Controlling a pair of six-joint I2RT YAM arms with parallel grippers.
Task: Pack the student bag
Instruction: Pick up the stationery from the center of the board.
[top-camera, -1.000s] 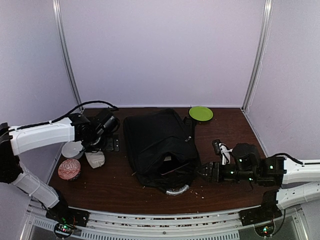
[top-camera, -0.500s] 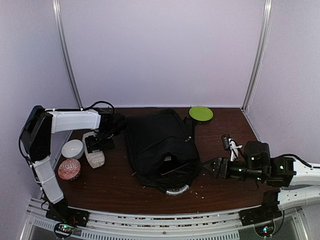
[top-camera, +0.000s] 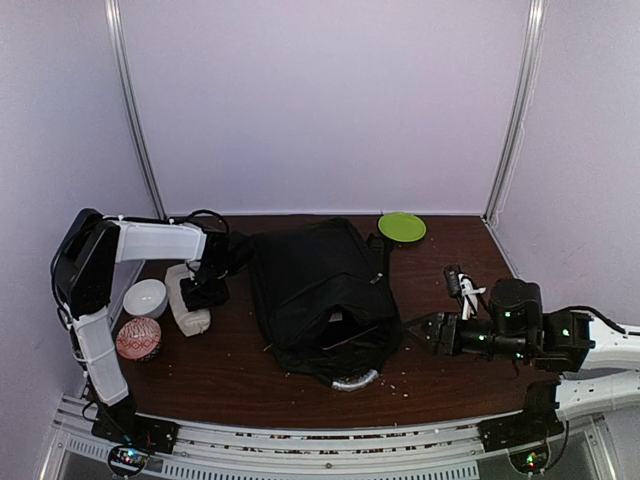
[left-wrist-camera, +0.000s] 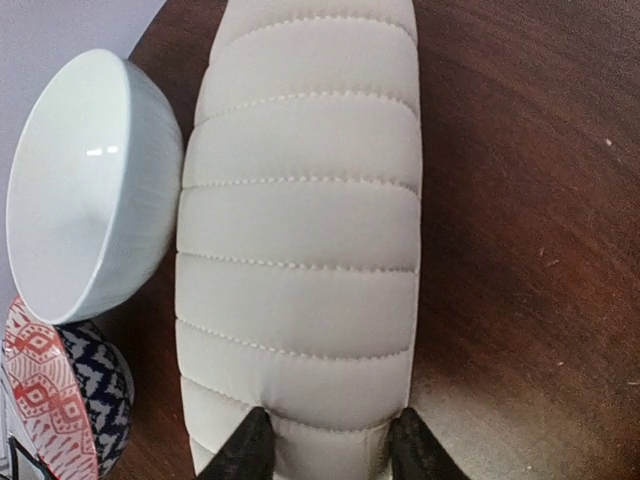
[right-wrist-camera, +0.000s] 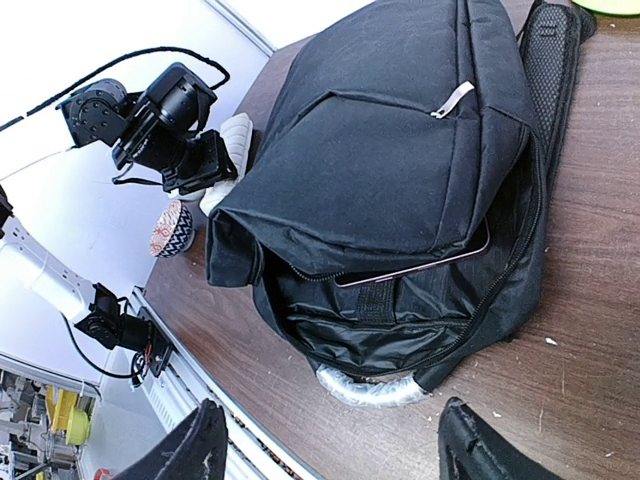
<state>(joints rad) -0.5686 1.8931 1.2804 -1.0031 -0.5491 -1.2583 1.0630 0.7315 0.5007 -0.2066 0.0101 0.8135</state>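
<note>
The student bag (top-camera: 318, 285) is a large black backpack lying in the middle of the table, its main zip open toward the near edge. Its grey top handle (right-wrist-camera: 370, 388) points at me. A thin flat device (right-wrist-camera: 420, 270) sticks out of the bag's (right-wrist-camera: 400, 140) opening. A beige quilted pouch (left-wrist-camera: 300, 250) lies left of the bag, and my left gripper (left-wrist-camera: 330, 450) is shut on its near end, fingertips (left-wrist-camera: 415, 450) pressing into both sides. From above, that left gripper (top-camera: 200, 293) sits over the pouch (top-camera: 192, 320). My right gripper (right-wrist-camera: 330, 455) stands open and empty, right of the bag (top-camera: 418, 328).
A white bowl (left-wrist-camera: 85, 190) touches the pouch's left side, with a red-and-blue patterned bowl (left-wrist-camera: 55, 400) beside it. From above, the white bowl (top-camera: 146, 297) and patterned bowl (top-camera: 138, 338) sit at the table's left edge. A green plate (top-camera: 401, 226) lies at the back.
The left arm swung in over the pouch and its jaws closed onto it. The right gripper drew back to the right, away from the bag's opening.
</note>
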